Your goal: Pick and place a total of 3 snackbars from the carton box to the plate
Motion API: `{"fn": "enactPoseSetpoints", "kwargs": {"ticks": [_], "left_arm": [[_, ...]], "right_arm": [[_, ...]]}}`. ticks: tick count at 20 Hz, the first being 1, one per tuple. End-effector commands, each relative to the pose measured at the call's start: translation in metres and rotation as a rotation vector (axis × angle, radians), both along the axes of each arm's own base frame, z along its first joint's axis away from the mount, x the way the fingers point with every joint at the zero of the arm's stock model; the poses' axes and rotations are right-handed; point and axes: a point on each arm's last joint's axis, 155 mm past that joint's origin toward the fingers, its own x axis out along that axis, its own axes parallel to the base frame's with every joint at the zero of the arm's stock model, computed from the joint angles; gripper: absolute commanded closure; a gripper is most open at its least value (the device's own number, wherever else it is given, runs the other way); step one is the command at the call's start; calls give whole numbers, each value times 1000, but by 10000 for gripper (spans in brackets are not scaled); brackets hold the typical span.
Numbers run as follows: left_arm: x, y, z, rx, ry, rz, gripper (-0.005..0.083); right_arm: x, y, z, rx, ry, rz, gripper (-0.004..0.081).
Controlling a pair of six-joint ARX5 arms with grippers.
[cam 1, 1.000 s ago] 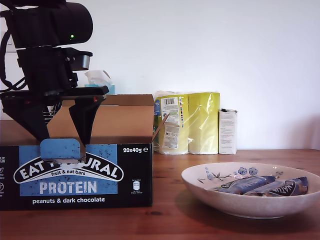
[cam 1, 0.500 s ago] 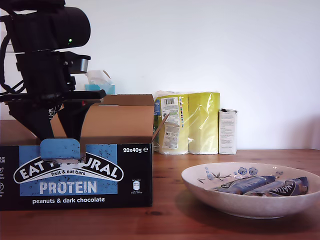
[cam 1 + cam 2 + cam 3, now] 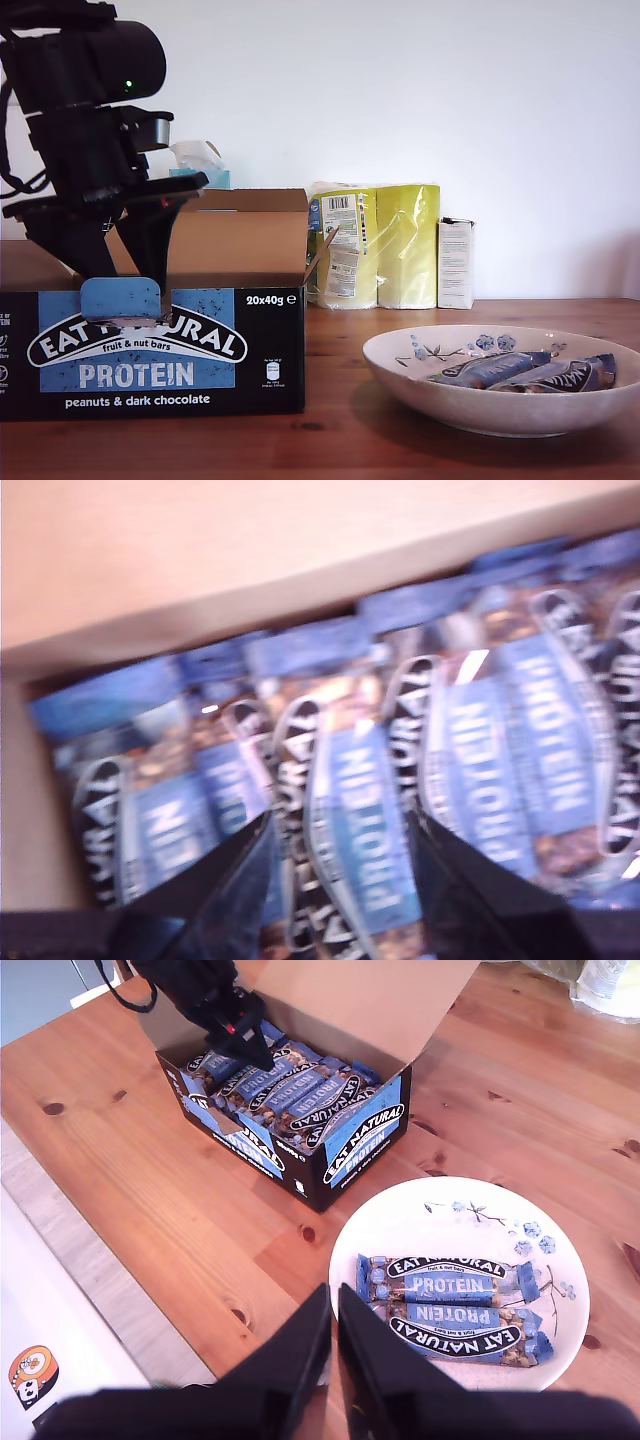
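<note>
Since the earlier frames my first gripper (image 3: 125, 265) has tilted and sunk a little deeper into the carton box (image 3: 200, 350), at the exterior view's left; its fingertips are hidden behind the box's front wall there. Its own blurred wrist view shows the jaws spread apart, straddling one of the packed snackbars (image 3: 350, 830), though whether they touch the wrapper I cannot tell. Two bars (image 3: 450, 1305) lie side by side in the plate (image 3: 400, 375), which sits on the wooden table (image 3: 340, 440) at the exterior view's right, its right rim cut off. My second gripper (image 3: 335, 1345) hangs above the table near the plate, fingers pressed together, holding nothing.
</note>
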Motion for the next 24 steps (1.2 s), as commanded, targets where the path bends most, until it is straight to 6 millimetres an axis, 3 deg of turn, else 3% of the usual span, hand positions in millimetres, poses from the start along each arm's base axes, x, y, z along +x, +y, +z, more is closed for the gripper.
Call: {"fn": "enactPoseSetpoints", "kwargs": {"ticks": [1,4,10,15,18,21,24], "left_arm": [[-7,1,-24,23,60,-7,397],[-8,3,-34,42,81,-10,398],[-6,12,-35,90,69,-8,405],[-8,12,-35,93,76,-11,583],[-8,11,-35,92,75,-14,597],[-4,9,-18,92,79,-15,597],[8,2,20,89,31,-58,597]], "right_arm": [[0,0,-2,-3,0,-1,783],[0,0,-2,-2,2,-2,783],[0,0,-2,0,1,-3,783],[0,0,-2,-1,1,-3,783],[0,0,-2,0,1,-3,783],[0,0,-2,0,1,-3,783],[0,0,-2,-1,1,-2,783]]}}
